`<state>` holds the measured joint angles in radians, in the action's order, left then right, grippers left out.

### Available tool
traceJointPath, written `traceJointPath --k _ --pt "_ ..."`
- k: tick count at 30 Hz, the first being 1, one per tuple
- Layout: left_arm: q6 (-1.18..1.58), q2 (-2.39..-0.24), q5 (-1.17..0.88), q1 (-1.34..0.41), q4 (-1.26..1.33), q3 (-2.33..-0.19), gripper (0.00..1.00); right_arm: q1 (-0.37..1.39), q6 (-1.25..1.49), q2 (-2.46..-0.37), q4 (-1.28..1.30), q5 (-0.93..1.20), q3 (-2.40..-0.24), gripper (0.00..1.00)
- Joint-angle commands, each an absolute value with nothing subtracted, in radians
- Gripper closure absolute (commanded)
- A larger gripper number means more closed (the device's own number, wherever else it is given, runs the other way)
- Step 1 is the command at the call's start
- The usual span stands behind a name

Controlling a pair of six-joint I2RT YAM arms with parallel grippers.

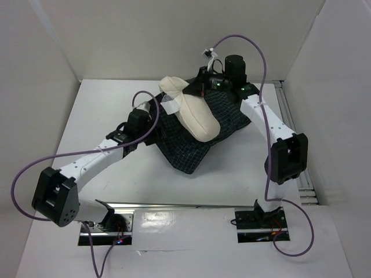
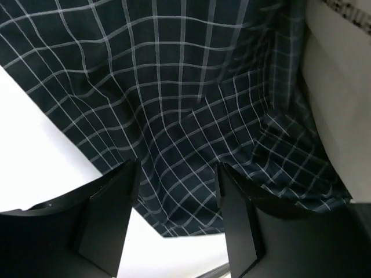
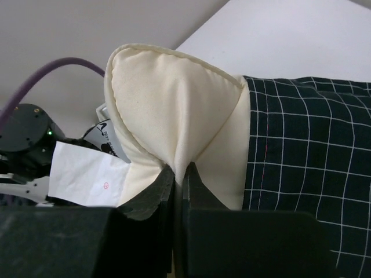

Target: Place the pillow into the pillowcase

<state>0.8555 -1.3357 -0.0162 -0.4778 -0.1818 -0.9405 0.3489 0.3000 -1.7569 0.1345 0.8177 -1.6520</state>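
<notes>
At the far middle of the table (image 1: 116,174), the pillow (image 1: 194,113) hangs slantwise from the right gripper over the spread pillowcase (image 1: 185,150), its far end sticking out past the cloth's back edge. The right gripper (image 1: 198,87) reaches in from the far right side and meets that far end. In the right wrist view its jaws are clenched on a fold of the pillow (image 3: 174,104): the right gripper (image 3: 179,174) pinches the cream fabric just below a raised corner, which stands up above the fingertips. The checked pillowcase (image 3: 307,150) lies just beside the pinch, to the right, its hem against the pillow's side; whether any of the pillow sits inside the mouth cannot be told.

The left gripper (image 1: 155,110) sits at the left edge of the cloth, close to the pillow's side. In its wrist view the left gripper (image 2: 174,202) has its jaws apart, gripping nothing. The pillowcase (image 2: 191,116) spreads beyond them, and a corner of it shows in the gap between the two fingers (image 2: 110,214), over the white table (image 2: 40,150).
</notes>
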Motion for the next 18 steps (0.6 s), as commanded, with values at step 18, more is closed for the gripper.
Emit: traceJointPath --k 18 --pt "1.123 -1.666 0.371 -0.732 0.496 -0.95 0.14 0.293 0.67 -1.812 -0.207 1.031 -1.66 1.0"
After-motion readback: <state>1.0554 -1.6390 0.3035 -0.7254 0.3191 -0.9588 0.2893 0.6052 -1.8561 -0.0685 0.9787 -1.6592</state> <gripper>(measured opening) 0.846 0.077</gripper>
